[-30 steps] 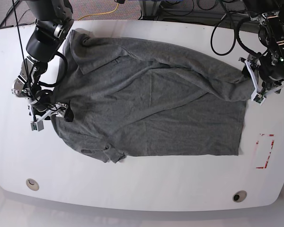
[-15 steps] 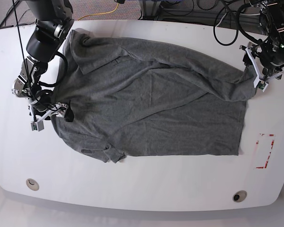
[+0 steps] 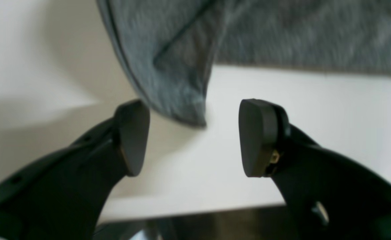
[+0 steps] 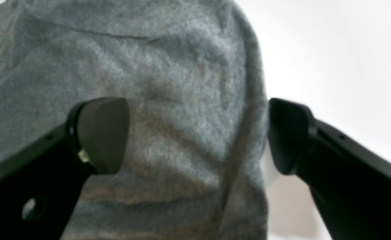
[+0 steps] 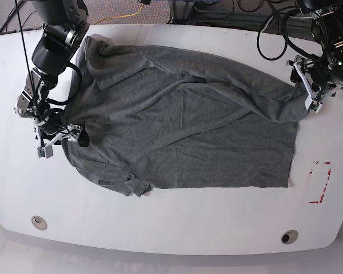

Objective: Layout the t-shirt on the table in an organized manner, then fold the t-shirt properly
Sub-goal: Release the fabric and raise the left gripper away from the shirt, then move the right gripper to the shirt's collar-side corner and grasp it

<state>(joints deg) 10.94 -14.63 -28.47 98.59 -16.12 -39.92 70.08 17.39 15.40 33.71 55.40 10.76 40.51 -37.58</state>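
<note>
The heather-grey t-shirt (image 5: 183,125) lies spread and creased across the white table (image 5: 177,217), its collar toward the right arm's side of the base view. At the shirt's right edge my left gripper (image 5: 310,101) stands open; in the left wrist view a pointed corner of the t-shirt (image 3: 178,83) ends just ahead of the gap of the left gripper (image 3: 195,136), untouched. My right gripper (image 5: 60,137) is open at the shirt's left edge. In the right wrist view the right gripper (image 4: 197,136) straddles the t-shirt (image 4: 182,83), one finger over cloth, the other over bare table.
A red tape rectangle (image 5: 320,182) marks the table's right front. Two round cable holes (image 5: 39,221) (image 5: 289,236) sit near the front edge. Black cables (image 5: 274,34) loop behind the arm at the back right, off the table's far edge.
The left gripper has moved toward the table's far edge, off the shirt's right corner. The right arm and the shirt have stayed where they were.
</note>
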